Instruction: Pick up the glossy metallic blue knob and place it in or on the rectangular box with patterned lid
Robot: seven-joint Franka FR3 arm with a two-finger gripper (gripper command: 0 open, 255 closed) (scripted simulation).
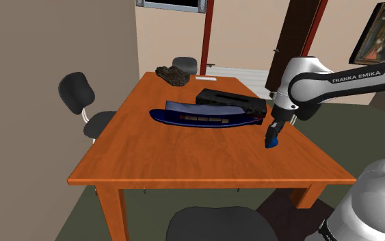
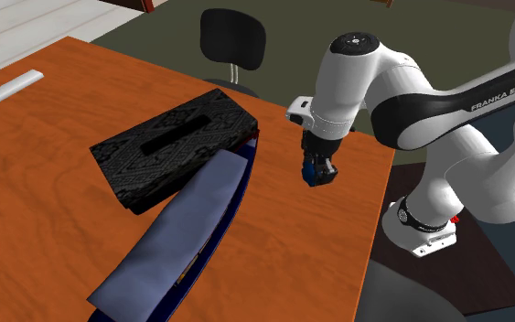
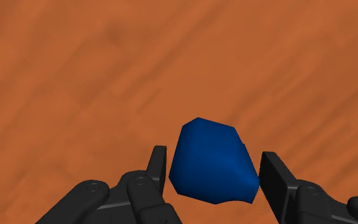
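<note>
Fingers (image 3: 158, 168) pinch the blue knob (image 3: 212, 162) near the box (image 2: 173, 146); grip firmly, carry it level over the box lid.

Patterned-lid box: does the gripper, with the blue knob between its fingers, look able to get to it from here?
Probably yes. The gripper clasps the knob, and though the end of the dark blue boat-shaped object lies between it and the box, the lid is uncovered.
</note>
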